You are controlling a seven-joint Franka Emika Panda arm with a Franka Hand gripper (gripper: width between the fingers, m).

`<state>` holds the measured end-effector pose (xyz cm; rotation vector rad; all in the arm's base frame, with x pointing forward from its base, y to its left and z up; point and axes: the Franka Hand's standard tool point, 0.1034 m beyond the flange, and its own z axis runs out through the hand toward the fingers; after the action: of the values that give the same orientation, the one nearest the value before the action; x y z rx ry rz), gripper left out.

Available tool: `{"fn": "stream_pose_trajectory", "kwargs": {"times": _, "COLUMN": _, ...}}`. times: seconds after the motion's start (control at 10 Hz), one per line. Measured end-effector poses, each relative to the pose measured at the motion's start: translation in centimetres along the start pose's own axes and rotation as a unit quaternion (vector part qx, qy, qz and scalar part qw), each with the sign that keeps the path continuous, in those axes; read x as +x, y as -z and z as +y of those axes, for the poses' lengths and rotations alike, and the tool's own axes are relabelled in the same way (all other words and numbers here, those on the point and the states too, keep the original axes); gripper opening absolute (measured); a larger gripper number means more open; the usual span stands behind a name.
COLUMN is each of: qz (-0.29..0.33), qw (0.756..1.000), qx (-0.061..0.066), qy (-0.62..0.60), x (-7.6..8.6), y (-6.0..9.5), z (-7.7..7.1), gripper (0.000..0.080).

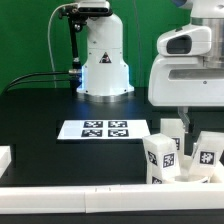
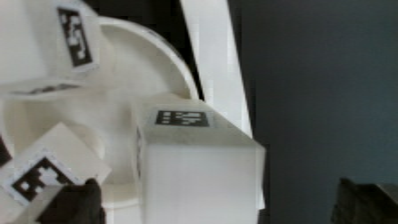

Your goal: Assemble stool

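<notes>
Right under my wrist camera sits a leg (image 2: 196,165), a chunky white block with a tag on its side face, and behind it curves the seat (image 2: 134,70). My gripper (image 2: 222,205) hangs spread wide with nothing in it, its dark fingertips (image 2: 374,203) just showing on either side of that leg. From the exterior view, the stool parts huddle at the right front of the black table (image 1: 40,110), against the rail (image 1: 90,190), well apart from the marker board (image 1: 103,129). These pieces look like rigid, light plastic, smooth and probably slippery, so I judge the flat opposite sides of the leg the safest grip, squarely, not on corners.
</notes>
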<state>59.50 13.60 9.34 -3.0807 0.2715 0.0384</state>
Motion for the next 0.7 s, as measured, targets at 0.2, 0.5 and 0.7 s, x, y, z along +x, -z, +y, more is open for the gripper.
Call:
{"fn": "stream_pose_trajectory", "kwargs": {"times": 0.2, "qz": 0.004, "qw": 0.993, "qx": -0.011, "qy": 0.116, "x": 0.0, "y": 0.36, "z": -0.25, "gripper": 0.0649}}
{"fn": "stream_pose_trajectory", "kwargs": {"times": 0.5, "qz": 0.002, "qw": 0.958, "qx": -0.012, "qy": 0.286, "x": -0.06, "y": 0.56, "z": -0.38, "gripper": 0.0649}}
{"fn": "stream_pose_trajectory", "kwargs": {"times": 0.7, "qz": 0.001, "qw": 0.945, "qx": -0.015, "qy": 0.327, "x": 0.05, "y": 0.57, "z": -0.1, "gripper": 0.0649}}
